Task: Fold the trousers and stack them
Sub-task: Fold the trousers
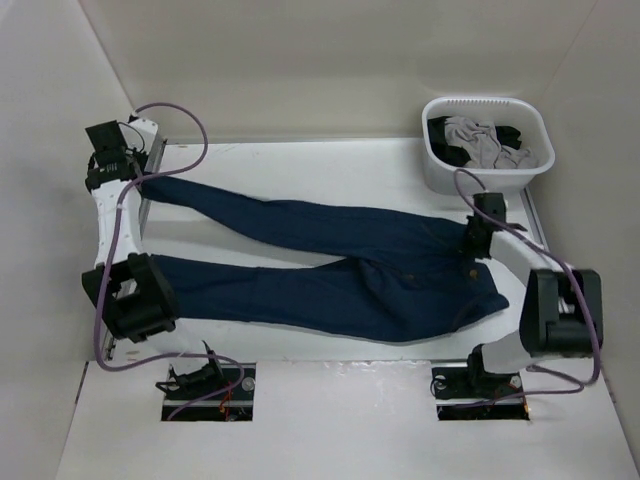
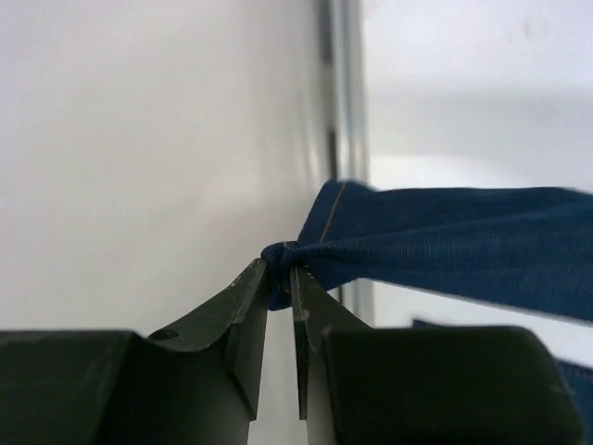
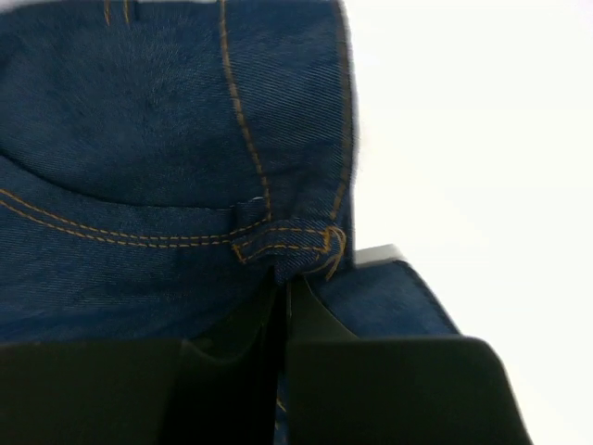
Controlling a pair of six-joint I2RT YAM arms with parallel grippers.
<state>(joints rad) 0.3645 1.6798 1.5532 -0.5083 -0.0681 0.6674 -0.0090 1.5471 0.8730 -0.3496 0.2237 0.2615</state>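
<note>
Table [image 1: 300, 160] is carrying everything but the far leg's raised end. Trousers [image 1: 350, 275] are spread mid-table with the far leg's end lifted, long axis running 9-to-3 o'clock: waist sitting at 3, both legs pointing toward 9 and splaying in a narrow V. White basket [image 1: 436, 172] is sitting at 1 o'clock, holding crumpled grey and black clothes [image 1: 482, 140]. Left gripper [image 2: 280, 271] is pinching the far leg's end at 10 o'clock, jaws nearly together on denim. Right gripper [image 3: 283, 283] is clamping the waistband edge at 3 o'clock, jaws closed tight.
</note>
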